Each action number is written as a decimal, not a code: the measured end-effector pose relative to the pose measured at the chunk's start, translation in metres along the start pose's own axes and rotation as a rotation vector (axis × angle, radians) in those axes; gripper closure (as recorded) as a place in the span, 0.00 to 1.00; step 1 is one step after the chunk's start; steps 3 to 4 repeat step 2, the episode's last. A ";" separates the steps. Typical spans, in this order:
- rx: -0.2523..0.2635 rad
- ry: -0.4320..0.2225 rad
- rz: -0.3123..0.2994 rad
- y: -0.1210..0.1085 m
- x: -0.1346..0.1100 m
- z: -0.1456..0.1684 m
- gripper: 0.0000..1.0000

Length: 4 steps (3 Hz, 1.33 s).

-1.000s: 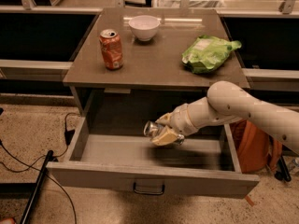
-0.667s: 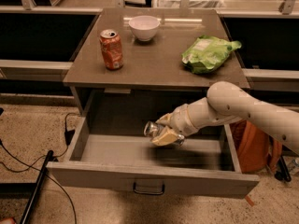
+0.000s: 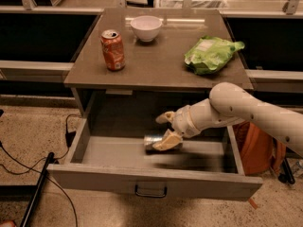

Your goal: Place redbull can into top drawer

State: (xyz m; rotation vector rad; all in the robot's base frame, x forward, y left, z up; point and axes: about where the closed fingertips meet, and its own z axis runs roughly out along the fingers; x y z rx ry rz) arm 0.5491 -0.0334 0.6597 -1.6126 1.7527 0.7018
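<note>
The top drawer point(image 3: 94, 178), a wide and shallow grey drawer with a flat front panel and a small dark handle at the centre, stood pulled out under the table. The redbull can point(image 3: 152, 142), slim and silver with some blue, lay on its side on the drawer floor near the middle, with one end turned to the left. The gripper point(image 3: 166, 129) hung inside the drawer just right of the can, its fingers point(image 3: 169, 140) spread apart, the lower one touching the can.

Shiny metal redbull can point(image 3: 152, 142), glossy (in drawer point(image 3: 118, 181))
</note>
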 end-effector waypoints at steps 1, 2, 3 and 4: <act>0.000 0.000 0.000 0.000 0.000 0.000 0.00; 0.000 0.000 0.000 0.000 0.000 0.000 0.00; 0.000 0.000 0.000 0.000 0.000 0.000 0.00; 0.000 0.000 0.000 0.000 0.000 0.000 0.00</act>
